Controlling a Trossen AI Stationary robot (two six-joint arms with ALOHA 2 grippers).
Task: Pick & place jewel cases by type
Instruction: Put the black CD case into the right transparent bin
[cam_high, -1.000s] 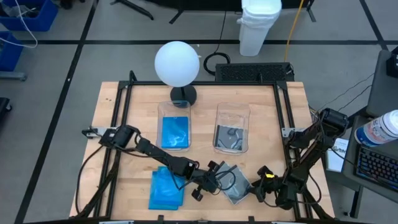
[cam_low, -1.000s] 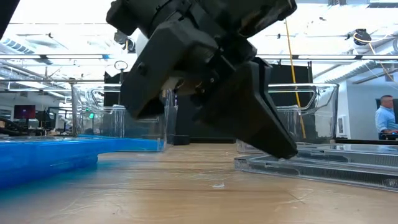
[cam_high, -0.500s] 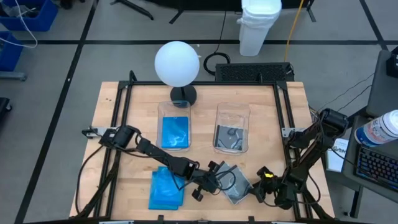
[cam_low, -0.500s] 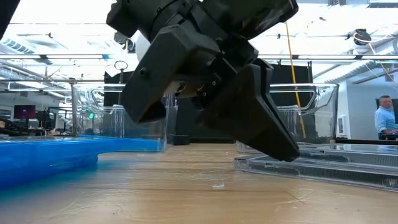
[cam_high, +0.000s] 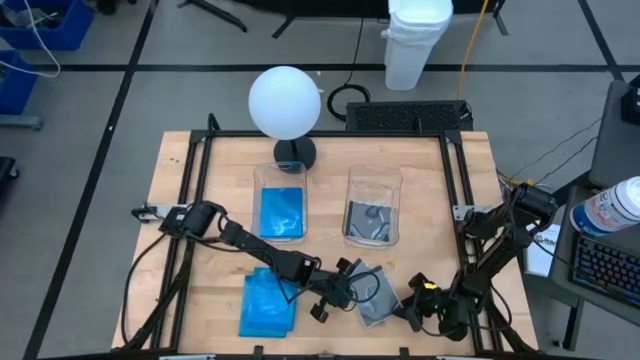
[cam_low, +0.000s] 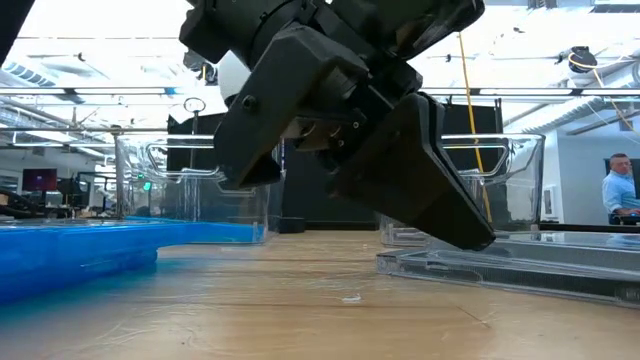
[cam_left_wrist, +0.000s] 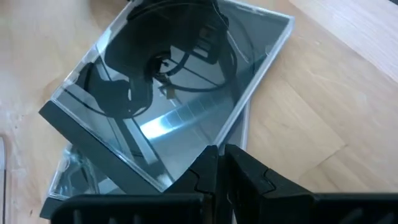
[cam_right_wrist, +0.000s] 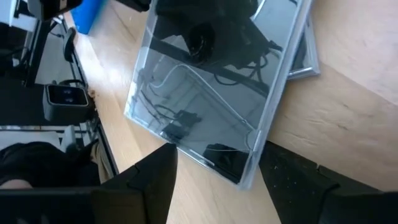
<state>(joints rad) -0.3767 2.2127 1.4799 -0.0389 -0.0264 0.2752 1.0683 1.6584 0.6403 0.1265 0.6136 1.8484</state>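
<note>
Two clear jewel cases with black spines (cam_high: 380, 297) lie stacked askew on the table near its front edge; the top case (cam_left_wrist: 168, 93) is turned on the lower one (cam_left_wrist: 78, 177). A stack of blue jewel cases (cam_high: 267, 304) lies to their left. My left gripper (cam_high: 350, 290) is shut, with its tips at the top clear case's left edge. My right gripper (cam_high: 412, 308) stands open just right of the clear cases. A corner of the top case (cam_right_wrist: 245, 177) lies between its fingers, untouched as far as I see. My left gripper has its shut fingertips (cam_low: 478, 238) on the top clear case's upper face (cam_left_wrist: 186, 146), close to its edge. The fingers come slanting down from the table's left. The case lies flat on the lower case. Whether they also nip the edge, I cannot tell.
Two clear tubs stand at mid-table: the left tub (cam_high: 262, 190) holds blue cases, the right tub (cam_high: 352, 195) clear ones. A white globe lamp (cam_high: 285, 102) stands behind them. A black frame (cam_high: 195, 200) runs along the table's sides.
My right gripper has eased a little down and toward the clear cases, still open. The top clear case has shifted and turned a little; my left gripper has hardly moved.
</note>
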